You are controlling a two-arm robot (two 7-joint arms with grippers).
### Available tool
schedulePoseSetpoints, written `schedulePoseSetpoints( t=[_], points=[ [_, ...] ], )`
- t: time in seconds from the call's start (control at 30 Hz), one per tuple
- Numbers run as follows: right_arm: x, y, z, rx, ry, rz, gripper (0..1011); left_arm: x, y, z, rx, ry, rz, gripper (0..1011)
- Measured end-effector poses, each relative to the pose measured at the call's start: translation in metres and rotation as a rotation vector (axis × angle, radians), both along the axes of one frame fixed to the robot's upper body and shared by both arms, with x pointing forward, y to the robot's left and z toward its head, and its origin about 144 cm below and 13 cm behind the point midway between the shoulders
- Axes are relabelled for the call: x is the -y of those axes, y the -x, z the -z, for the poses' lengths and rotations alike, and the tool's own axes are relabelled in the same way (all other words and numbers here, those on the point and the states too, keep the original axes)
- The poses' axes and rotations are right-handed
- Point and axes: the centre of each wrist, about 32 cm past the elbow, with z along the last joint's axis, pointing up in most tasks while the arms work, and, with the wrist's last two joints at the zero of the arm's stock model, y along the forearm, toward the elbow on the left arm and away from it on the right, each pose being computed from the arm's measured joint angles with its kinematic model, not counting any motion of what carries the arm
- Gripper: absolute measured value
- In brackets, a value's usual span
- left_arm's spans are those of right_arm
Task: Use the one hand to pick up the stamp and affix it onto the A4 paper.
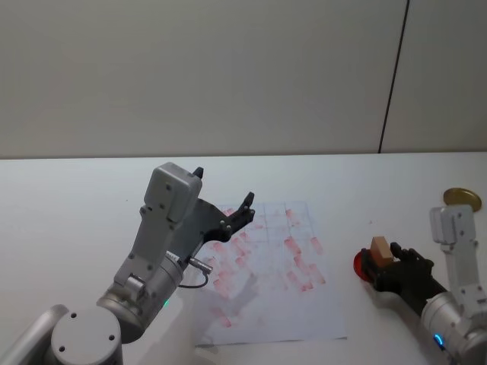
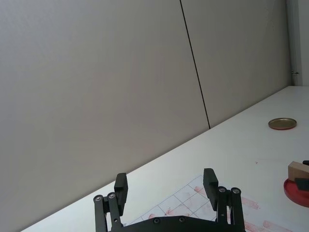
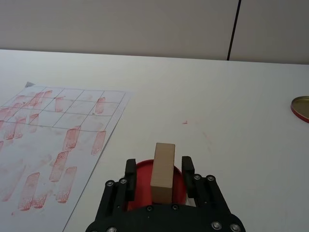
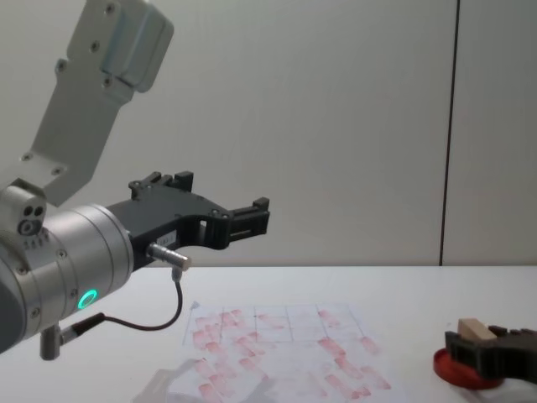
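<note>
1. The small light-tan wooden stamp [image 3: 162,171] stands upright on the flat round red ink pad [image 3: 143,186], near right on the white table [image 1: 76,198].
2. The right gripper [image 3: 159,165] straddles it, jaws slightly clear of its sides; best to close squarely, then lift straight.
3. The gridded, red-marked A4 paper [image 1: 266,296] lies to the left; a bare cell suits.
4. The left gripper [image 2: 165,180] hangs wide open above the paper's left part.

the left tool [image 2: 165,180] is spread open above the a4 paper [image 2: 190,195], the stamp [image 2: 299,170] at the red ink pad [image 2: 292,191] beyond.
</note>
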Motion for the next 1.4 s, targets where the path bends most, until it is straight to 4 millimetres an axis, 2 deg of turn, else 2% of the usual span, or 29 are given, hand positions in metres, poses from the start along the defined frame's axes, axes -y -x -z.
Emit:
schedulePoseSetpoints(
  t=[0.07, 0.13, 0.27, 0.43, 0.8, 1.4],
  points=[
    [0.0, 0.0, 0.0, 0.004, -0.001, 0.004, 538, 0.0, 0.0, 0.0, 0.0, 0.0, 0.0, 993],
    [0.0, 0.0, 0.001, 0.006, -0.001, 0.007, 503, 0.0, 0.0, 0.0, 0.0, 0.0, 0.0, 993],
    [0.001, -0.001, 0.0, 0.014, -0.002, 0.015, 336, 0.0, 0.0, 0.0, 0.0, 0.0, 0.0, 993],
    [0.001, -0.001, 0.0, 0.021, -0.001, 0.02, 217, 0.0, 0.0, 0.0, 0.0, 0.0, 0.0, 993],
    [0.0, 0.001, -0.002, 0.064, 0.011, -0.005, 217, 0.0, 0.0, 0.0, 0.0, 0.0, 0.0, 993],
    [-0.017, 0.004, -0.012, 0.116, 0.008, -0.22, 217, 0.0, 0.0, 0.0, 0.0, 0.0, 0.0, 993]
  ],
)
